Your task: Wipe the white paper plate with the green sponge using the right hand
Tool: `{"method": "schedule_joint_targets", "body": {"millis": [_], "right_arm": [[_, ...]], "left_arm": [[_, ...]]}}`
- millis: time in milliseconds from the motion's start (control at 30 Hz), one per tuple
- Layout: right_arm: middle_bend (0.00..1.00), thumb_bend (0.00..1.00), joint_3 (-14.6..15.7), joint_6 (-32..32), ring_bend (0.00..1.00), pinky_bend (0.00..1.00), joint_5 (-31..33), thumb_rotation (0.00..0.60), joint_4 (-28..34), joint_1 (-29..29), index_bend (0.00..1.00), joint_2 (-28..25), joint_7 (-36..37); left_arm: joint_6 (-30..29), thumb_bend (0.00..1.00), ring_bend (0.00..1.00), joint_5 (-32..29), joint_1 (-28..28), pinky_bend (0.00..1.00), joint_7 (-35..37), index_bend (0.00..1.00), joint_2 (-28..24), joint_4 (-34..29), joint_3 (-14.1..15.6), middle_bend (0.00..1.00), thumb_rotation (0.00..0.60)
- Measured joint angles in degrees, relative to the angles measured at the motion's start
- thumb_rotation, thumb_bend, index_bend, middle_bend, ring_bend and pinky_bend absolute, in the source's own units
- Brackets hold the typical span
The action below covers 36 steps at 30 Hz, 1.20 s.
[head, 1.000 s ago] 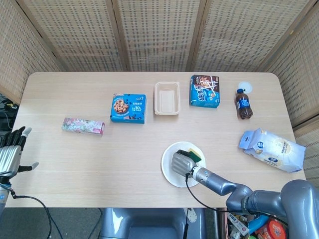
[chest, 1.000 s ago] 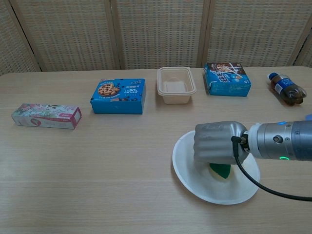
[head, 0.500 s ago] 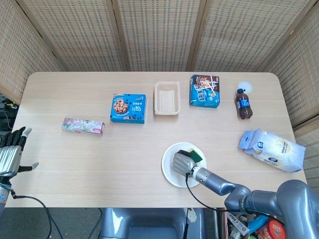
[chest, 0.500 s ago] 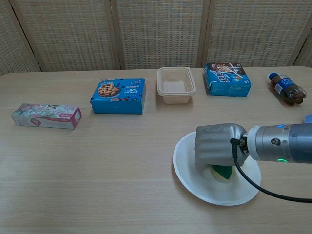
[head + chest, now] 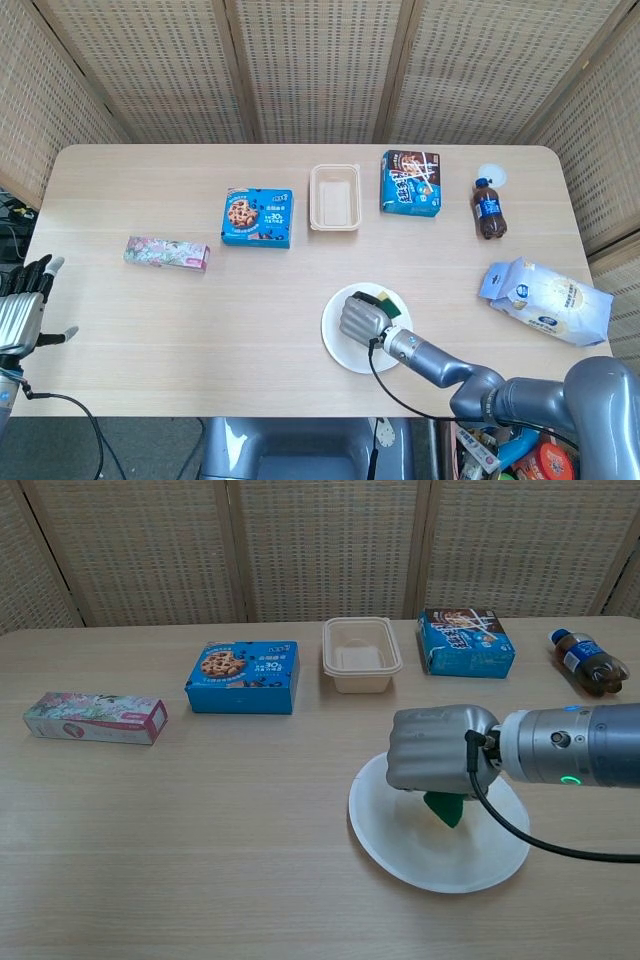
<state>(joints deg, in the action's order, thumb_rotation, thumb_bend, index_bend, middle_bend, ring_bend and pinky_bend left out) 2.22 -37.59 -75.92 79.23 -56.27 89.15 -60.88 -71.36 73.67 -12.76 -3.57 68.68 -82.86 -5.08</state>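
The green sponge (image 5: 445, 808) is gripped in the right hand (image 5: 432, 749), fingers curled over it, and is held down on the white paper plate (image 5: 400, 841) near the front edge of the table (image 5: 150, 310), approx. centre-right. In the chest view only a dark green corner is seen poking out below the hand; in the head view the sponge's green and yellowish faces (image 5: 386, 302) are seen just beyond the right hand (image 5: 361, 319), toward the far side of the plate (image 5: 340, 345). The key relation: the sponge sits directly under and slightly ahead of the hand, w/ bare plate surface left open mostly on the near and left side, so the next wiping stroke is judged to run back toward the robot and leftward across that area. The sponge's long axis can't be told, as too much is covered. The plate is light and is not pinned by anything, so it could be dragged along w/ the stroke. The left hand (image 5: 22, 310) is kept at the table's far left edge, fingers spread, nothing held, well apart from the plate; the right is clearly the nearer.
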Motion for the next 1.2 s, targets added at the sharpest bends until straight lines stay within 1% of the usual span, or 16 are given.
{"method": "schedule_joint_targets", "body": {"millis": [233,467,700,767,867,967,1000,1033,1100,1133,1200], "right_arm": [[0.66,0.67,0.8,2.3,0.56,0.74,1.8,0.600,-2.5,-0.7,0.63,2.9,0.5],[0.66,0.67,1.5,3.1,0.56,0.74,2.8,0.600,-5.9,-1.0,0.63,5.4,1.6],[0.66,0.67,1.3,1.8,0.56,0.72,2.1,0.600,-5.1,-1.2,0.63,4.9,4.1],[0.66,0.67,0.8,0.8,0.56,0.69,1.4,0.600,-3.9,-1.2,0.63,4.2,5.7],[0.66,0.67,-0.3,-0.8,0.56,0.60,0.3,0.600,-2.1,-1.1,0.63,2.9,9.1],[0.66,0.67,-1.8,-2.2,0.56,0.49,-0.5,0.600,-0.1,-0.9,0.63,1.4,14.2],[0.66,0.67,-2.2,-2.7,0.56,0.43,-0.9,0.600,0.4,-0.9,0.63,0.9,16.1],[0.66,0.67,-2.8,-3.2,0.56,0.38,-1.6,0.600,1.0,-0.8,0.63,0.3,18.8],[0.66,0.67,-3.6,-3.8,0.56,0.30,-2.6,0.600,1.7,-0.9,0.63,-0.5,23.4],[0.66,0.67,-4.1,-4.1,0.56,0.26,-3.1,0.600,2.1,-0.8,0.63,-1.0,26.9],[0.66,0.67,-4.9,-4.3,0.56,0.20,-3.5,0.600,2.5,-0.7,0.63,-1.5,32.9]], "left_arm": [[0.3,0.00,0.00,-0.2,-0.1,0.00,-0.1,0.00,0.1,0.1,0.0,0.00,0.600],[0.5,0.00,0.00,-0.4,-0.1,0.00,0.3,0.00,0.0,0.3,-0.1,0.00,0.600],[0.7,0.00,0.00,-0.5,-0.1,0.00,0.4,0.00,-0.1,0.4,-0.1,0.00,0.600],[0.6,0.00,0.00,-0.5,-0.1,0.00,0.4,0.00,-0.1,0.3,-0.1,0.00,0.600],[0.7,0.00,0.00,-0.5,-0.1,0.00,0.4,0.00,-0.1,0.2,0.0,0.00,0.600],[0.7,0.00,0.00,-0.3,-0.1,0.00,0.4,0.00,-0.1,0.1,0.1,0.00,0.600],[0.6,0.00,0.00,-0.2,-0.1,0.00,0.4,0.00,-0.1,0.0,0.1,0.00,0.600],[0.6,0.00,0.00,-0.2,-0.1,0.00,0.4,0.00,-0.2,0.0,0.1,0.00,0.600],[0.6,0.00,0.00,-0.1,-0.1,0.00,0.5,0.00,-0.2,-0.2,0.2,0.00,0.600],[0.7,0.00,0.00,-0.1,-0.1,0.00,0.4,0.00,-0.2,-0.3,0.2,0.00,0.600],[0.6,0.00,0.00,-0.1,-0.1,0.00,0.4,0.00,-0.3,-0.4,0.3,0.00,0.600]]}}
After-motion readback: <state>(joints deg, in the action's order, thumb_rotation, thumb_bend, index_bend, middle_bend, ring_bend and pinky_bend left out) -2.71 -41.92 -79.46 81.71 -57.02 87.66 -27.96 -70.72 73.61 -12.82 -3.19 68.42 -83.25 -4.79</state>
